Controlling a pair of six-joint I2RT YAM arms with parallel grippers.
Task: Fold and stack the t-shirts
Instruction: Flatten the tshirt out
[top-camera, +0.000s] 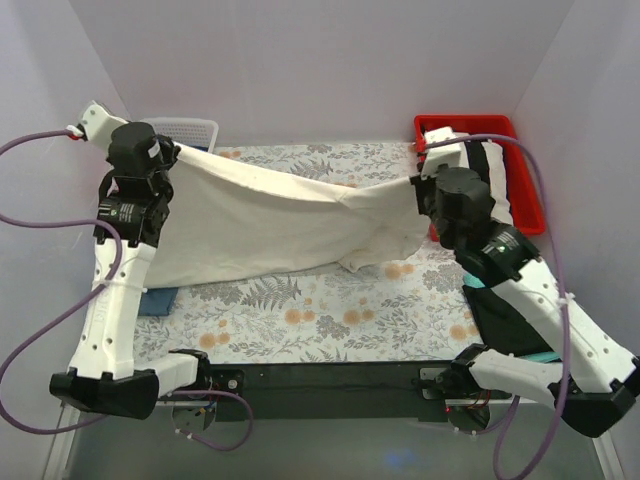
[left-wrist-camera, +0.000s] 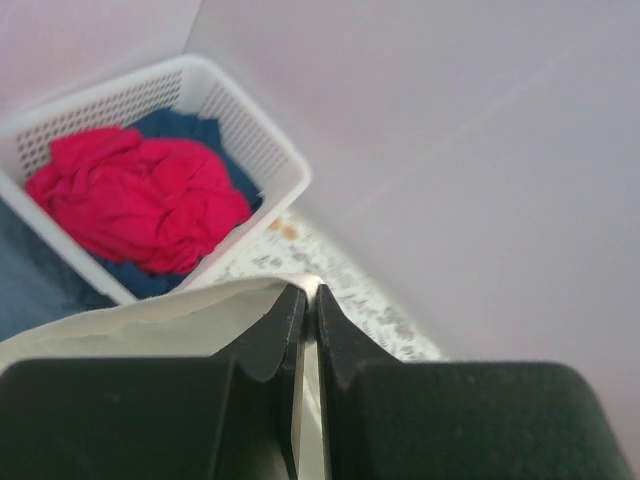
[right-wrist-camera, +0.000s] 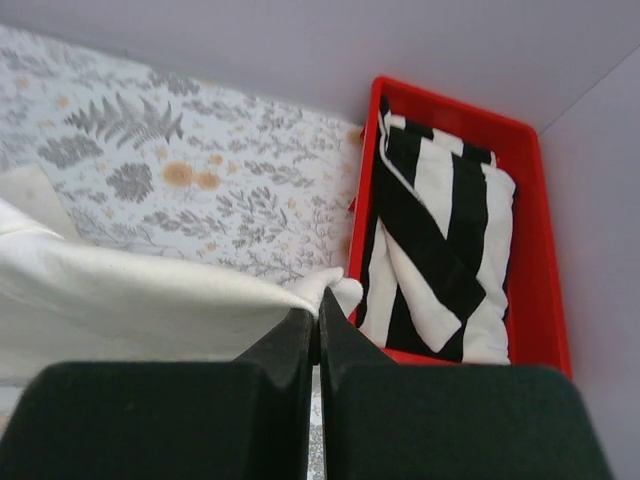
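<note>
Across the floral table covering (top-camera: 320, 310) the big cream t-shirt (top-camera: 270, 215) is strung out like a banner, long axis running straight left to right, one end at each arm! Its upper edge is lifted while the lower part sags onto the covering and bunches toward the right side. Back left sits the white basket (left-wrist-camera: 255, 140), a red shirt (left-wrist-camera: 140, 195) heaped on a navy shirt (left-wrist-camera: 185, 125). Far right is the red tray (right-wrist-camera: 455, 100) with a folded striped shirt (right-wrist-camera: 440, 230). Left gripper (left-wrist-camera: 308, 295) is clenched on the cream cloth's left end, and right gripper (right-wrist-camera: 316, 318) is clamped on the right end, a tuft poking past its tips. Neither arm is nearer: the cloth lies inward from each claw. My read is that the next move turns on that span, raised higher so the bunch flattens
</note>
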